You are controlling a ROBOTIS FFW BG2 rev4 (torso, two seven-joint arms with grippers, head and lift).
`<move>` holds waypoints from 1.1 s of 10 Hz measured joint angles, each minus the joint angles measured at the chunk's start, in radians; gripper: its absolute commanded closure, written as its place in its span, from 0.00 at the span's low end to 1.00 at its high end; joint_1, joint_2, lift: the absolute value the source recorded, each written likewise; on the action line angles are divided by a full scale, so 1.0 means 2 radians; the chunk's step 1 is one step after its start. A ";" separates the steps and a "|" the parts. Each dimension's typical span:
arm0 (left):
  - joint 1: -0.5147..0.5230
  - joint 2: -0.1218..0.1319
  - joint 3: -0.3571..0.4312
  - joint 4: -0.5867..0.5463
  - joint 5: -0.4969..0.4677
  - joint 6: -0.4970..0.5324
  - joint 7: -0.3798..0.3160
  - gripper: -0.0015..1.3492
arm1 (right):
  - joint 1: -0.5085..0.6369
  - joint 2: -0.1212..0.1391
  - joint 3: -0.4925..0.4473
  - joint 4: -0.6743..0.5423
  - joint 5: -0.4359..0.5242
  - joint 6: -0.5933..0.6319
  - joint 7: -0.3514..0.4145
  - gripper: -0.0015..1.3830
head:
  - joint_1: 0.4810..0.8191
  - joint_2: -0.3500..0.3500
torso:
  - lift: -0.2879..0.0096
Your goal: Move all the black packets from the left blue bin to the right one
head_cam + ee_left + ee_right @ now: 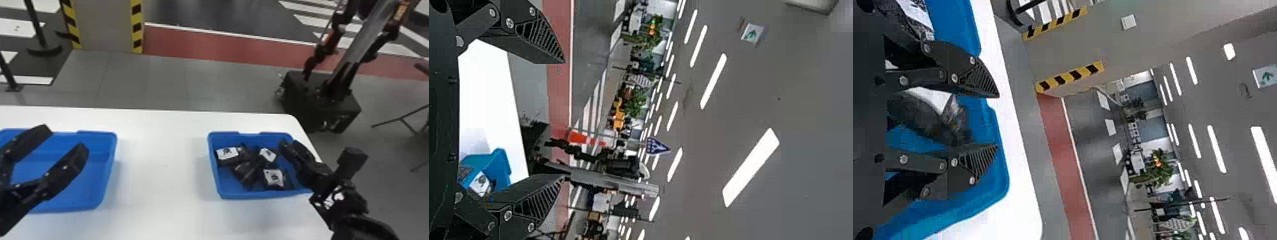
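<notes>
My left gripper, a pair of flat black fingers, hung spread wide above the left blue plastic bin, the bin's blue inside showing beyond and between my tips. In the left wrist view my fingertips stood far apart as well.

I had my right gripper, likewise black, over the right-hand side of the right blue plastic bin. In its own wrist view my two fingers were parted, less widely than my left pair, with a dark packet showing in the gap, ungripped; I cannot tell whether I touched it.

The black packets lay heaped in the right bin, some overlapping. Three bore white labels: one near the left wall, one farther right, one nearer me. Both bins sat well apart on the white table.
</notes>
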 measured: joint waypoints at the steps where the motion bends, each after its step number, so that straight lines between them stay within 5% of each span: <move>1: 0.031 -0.002 0.010 -0.013 -0.001 -0.026 0.024 0.18 | 0.036 0.011 0.000 -0.049 0.034 -0.018 -0.003 0.15 | 0.63 0.17 | 0.60; 4: 0.125 -0.026 0.033 -0.023 -0.013 -0.115 0.089 0.18 | 0.129 0.059 0.001 -0.112 0.102 -0.153 -0.004 0.14 | 0.63 0.29 | 0.60; 6: 0.154 -0.039 0.044 -0.022 -0.044 -0.151 0.113 0.18 | 0.200 0.064 0.007 -0.171 0.125 -0.217 -0.005 0.14 | 0.63 0.36 | 0.60; 8: 0.182 -0.040 0.037 -0.022 -0.057 -0.187 0.148 0.18 | 0.274 0.064 0.034 -0.226 0.131 -0.247 -0.005 0.14 | 0.63 0.49 | 0.60; 11: 0.214 -0.040 0.015 -0.021 -0.073 -0.258 0.182 0.17 | 0.344 0.064 0.051 -0.246 0.130 -0.251 -0.005 0.14 | 0.63 0.52 | 0.60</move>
